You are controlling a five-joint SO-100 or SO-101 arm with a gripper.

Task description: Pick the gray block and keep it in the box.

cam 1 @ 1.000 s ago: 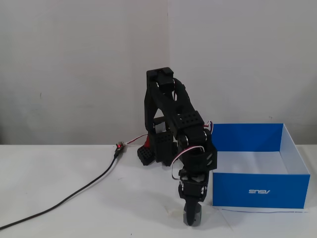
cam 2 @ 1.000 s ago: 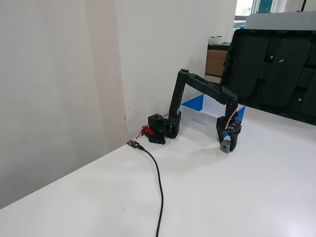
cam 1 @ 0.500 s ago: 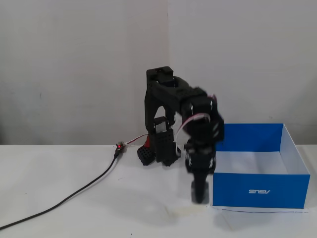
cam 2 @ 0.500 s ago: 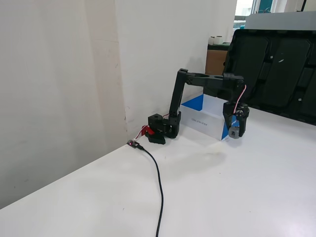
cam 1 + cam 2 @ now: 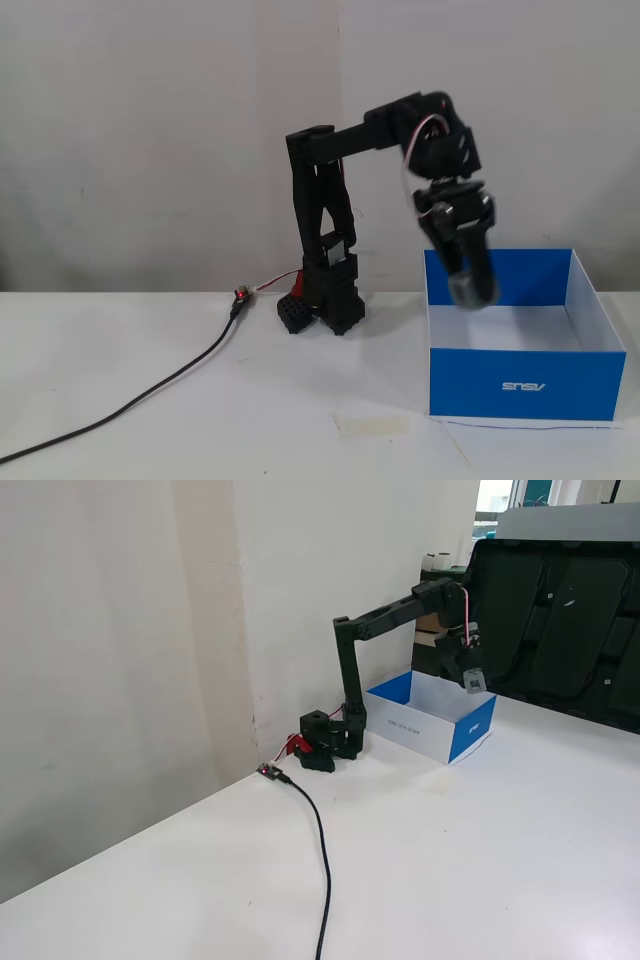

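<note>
A: Item nearest the lens?
B: Black cable (image 5: 322, 870), running across the white table (image 5: 480, 860) from the front edge toward the arm's base (image 5: 330, 745), left of the box.
A: The box?
B: Blue cardboard box (image 5: 527, 383), white inside, open top. White logo (image 5: 522, 386) on its front wall, reading roughly "ASUS"; blurred. A side wall carries small print (image 5: 403, 727), unreadable. Pale tape strip (image 5: 373, 426) on the table just left of the box's front corner.
A: Gripper and block?
B: Gripper (image 5: 472, 290) points downward above the box's open top, at its left end in a fixed view, jaws closed around the gray block (image 5: 470, 291). Block hangs over the box's interior; the same block (image 5: 476, 684) shows at the fingertips.
</note>
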